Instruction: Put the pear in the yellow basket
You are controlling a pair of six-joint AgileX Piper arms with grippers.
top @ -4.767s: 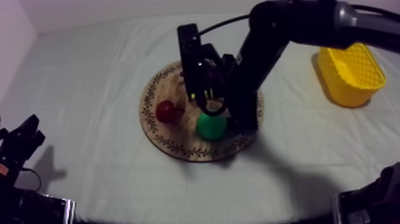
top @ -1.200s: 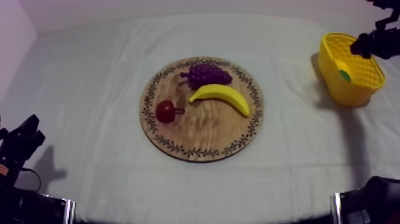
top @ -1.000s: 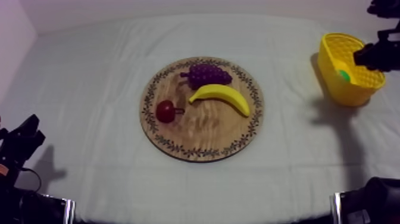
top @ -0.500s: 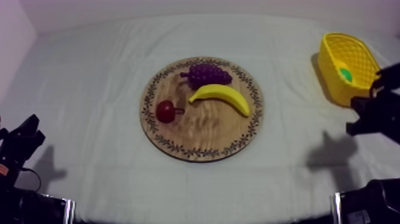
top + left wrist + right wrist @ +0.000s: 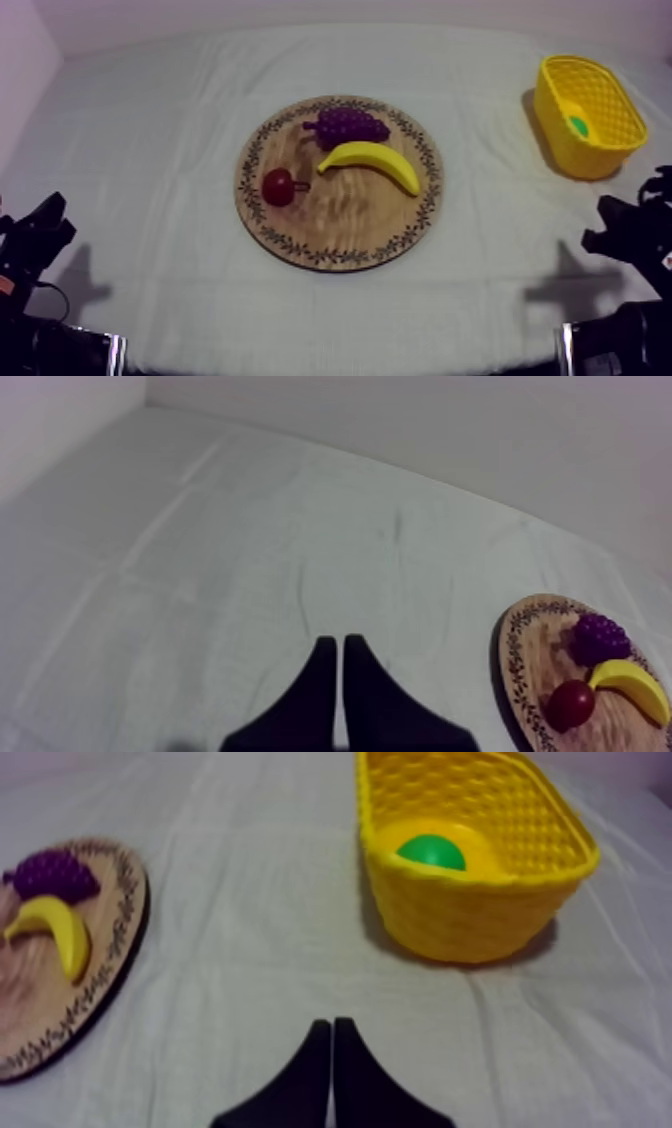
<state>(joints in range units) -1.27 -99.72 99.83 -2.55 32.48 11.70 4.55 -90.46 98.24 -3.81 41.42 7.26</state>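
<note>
The green pear [image 5: 431, 851] lies inside the yellow basket [image 5: 470, 902], which stands at the far right of the table [image 5: 585, 115]; a bit of the pear [image 5: 579, 125] shows over the rim from above. My right gripper [image 5: 331, 1037] is shut on nothing, over bare cloth short of the basket, and sits low at the right edge [image 5: 610, 228]. My left gripper [image 5: 336, 656] is shut too, resting at the lower left [image 5: 45, 225]. The wooden board [image 5: 300, 225] lies mid-table.
On the board lie a banana [image 5: 372, 161], a bunch of grapes [image 5: 347, 125] and a small red fruit [image 5: 279, 186]. The banana and grapes appear beside each gripper in the wrist views. Open cloth lies between board and basket.
My right arm has drawn back from over the basket to the lower right, its fingers closing. The pear, earlier on the board, lies in the basket. The left arm is still.
</note>
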